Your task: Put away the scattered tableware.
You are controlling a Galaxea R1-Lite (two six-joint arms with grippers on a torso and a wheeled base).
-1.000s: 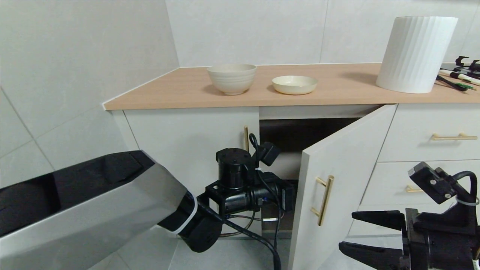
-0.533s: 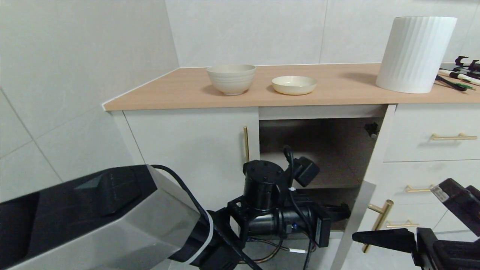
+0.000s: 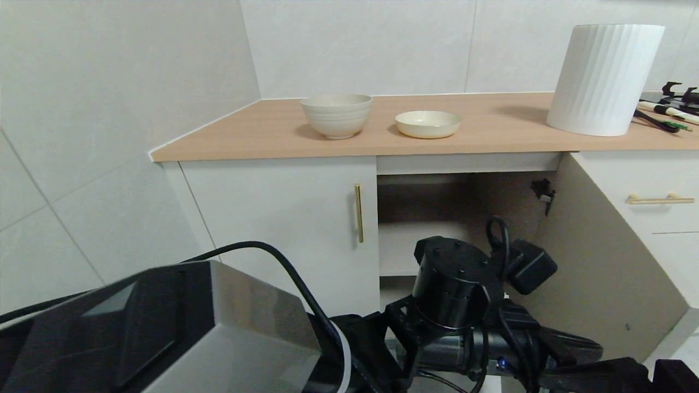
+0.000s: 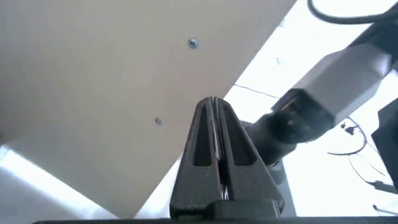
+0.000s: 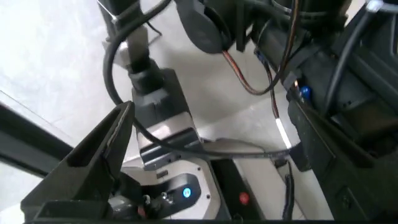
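A cream ribbed bowl (image 3: 336,114) and a shallow cream plate (image 3: 428,123) stand side by side on the wooden counter (image 3: 246,136). Below them the right cabinet door (image 3: 600,262) is swung wide, showing a pale shelf (image 3: 404,245) inside. My left gripper (image 3: 576,345) hangs low in front of the opening, beside the door's inner face. In the left wrist view my left gripper (image 4: 213,106) is shut with nothing in it, close to that beige panel (image 4: 93,81). My right gripper (image 5: 208,115) is open and nearly level.
A tall white ribbed cylinder (image 3: 603,79) stands on the counter to the right, with several utensils (image 3: 669,112) past it. The left cabinet door (image 3: 284,229) is closed, with a gold handle (image 3: 358,213). Drawers (image 3: 655,199) lie behind the open door.
The right cabinet door has swung from half open to wide open. My left arm moved right and nearer the camera with it. My right gripper rose a little.
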